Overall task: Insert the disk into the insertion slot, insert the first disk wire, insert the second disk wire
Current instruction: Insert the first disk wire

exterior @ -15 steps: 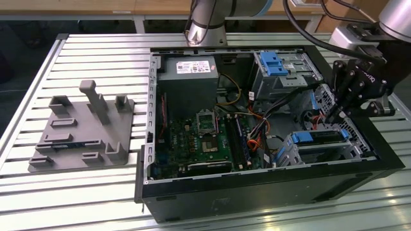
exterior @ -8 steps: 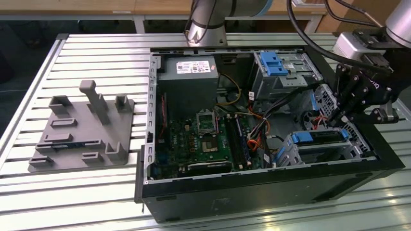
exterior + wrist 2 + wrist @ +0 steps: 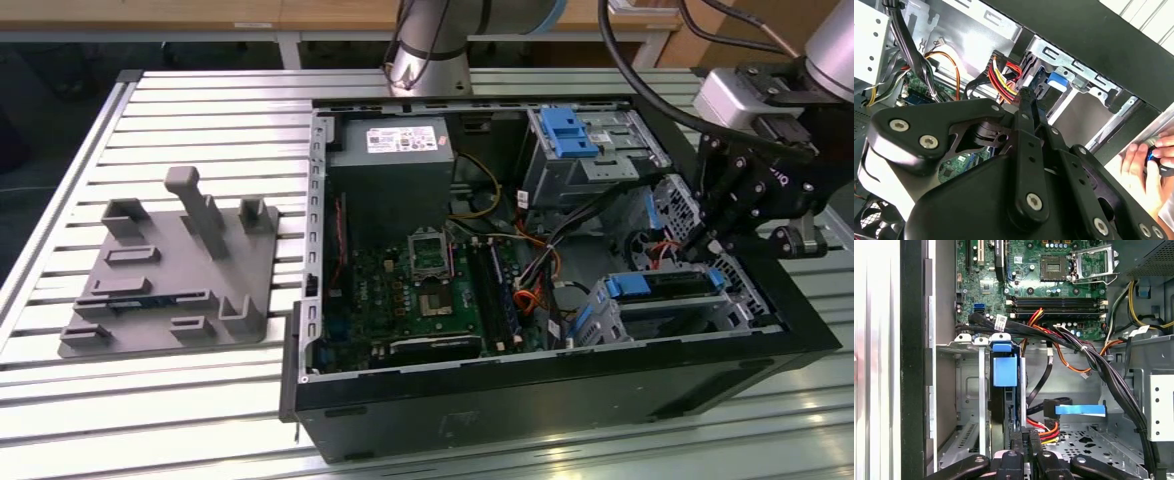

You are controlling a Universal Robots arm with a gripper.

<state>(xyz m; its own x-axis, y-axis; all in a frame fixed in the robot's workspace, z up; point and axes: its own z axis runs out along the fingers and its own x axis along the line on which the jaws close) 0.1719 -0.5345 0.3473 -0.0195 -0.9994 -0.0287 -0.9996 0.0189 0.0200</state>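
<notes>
The claw (image 3: pixel 1025 435), closed on the disk wire (image 3: pixel 1049 427), hangs beside the disk (image 3: pixel 1005 372) seated in the insertion slot (image 3: pixel 966 390); we judge the wire limp, best gripped at its plug.

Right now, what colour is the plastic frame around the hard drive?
Bright blue. The frame shows best in the first wrist view.

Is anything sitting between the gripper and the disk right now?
Nothing visible. In the first wrist view the gripper is close beside the disk, which sits in the insertion slot. The red and yellow wire bundle runs up to the gripper's tip from the far side, not across the gap.
</notes>
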